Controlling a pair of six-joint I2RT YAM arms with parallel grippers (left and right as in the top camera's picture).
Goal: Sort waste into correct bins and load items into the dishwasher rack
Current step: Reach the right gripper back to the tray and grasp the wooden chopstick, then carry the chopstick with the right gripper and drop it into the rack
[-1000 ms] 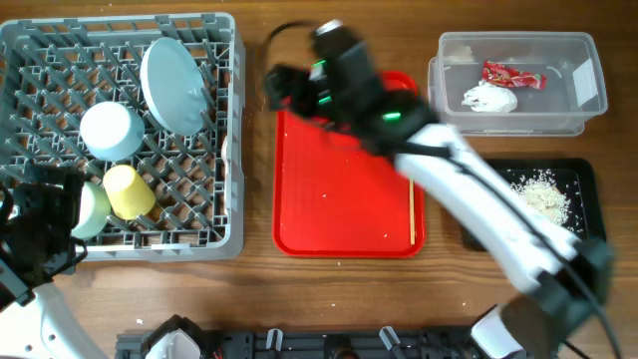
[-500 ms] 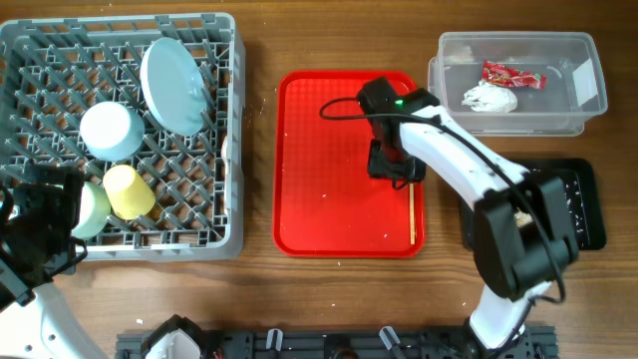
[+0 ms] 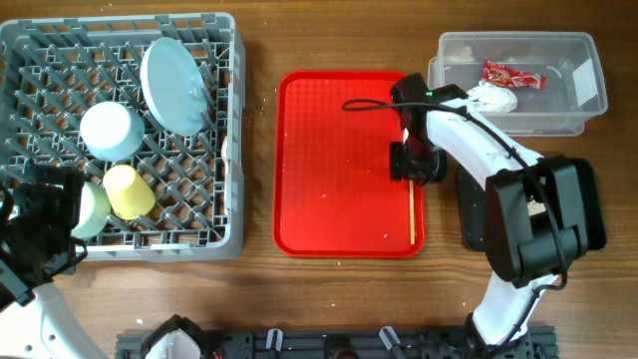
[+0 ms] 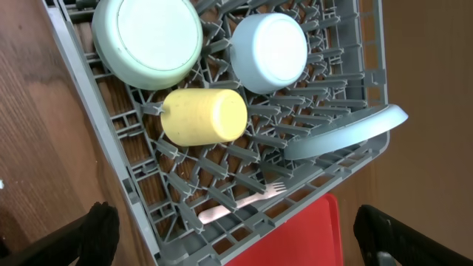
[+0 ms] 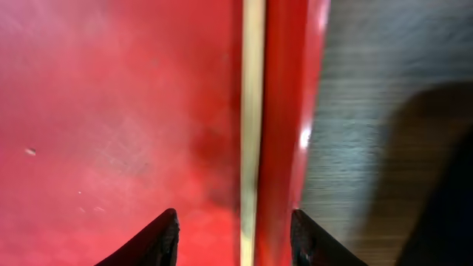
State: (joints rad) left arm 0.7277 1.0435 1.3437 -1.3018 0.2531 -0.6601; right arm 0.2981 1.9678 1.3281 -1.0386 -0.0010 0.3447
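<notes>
At the red tray's right edge, the right fingers straddle a wooden chopstick, half-spread, not gripping it. Above the rack, the left fingers gape wide, holding nothing.

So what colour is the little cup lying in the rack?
Yellow. The cup shows best in the left wrist view.

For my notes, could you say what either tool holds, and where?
Nothing is held. The right tool straddles the chopsticks, untouched; the left tool is open.
</notes>
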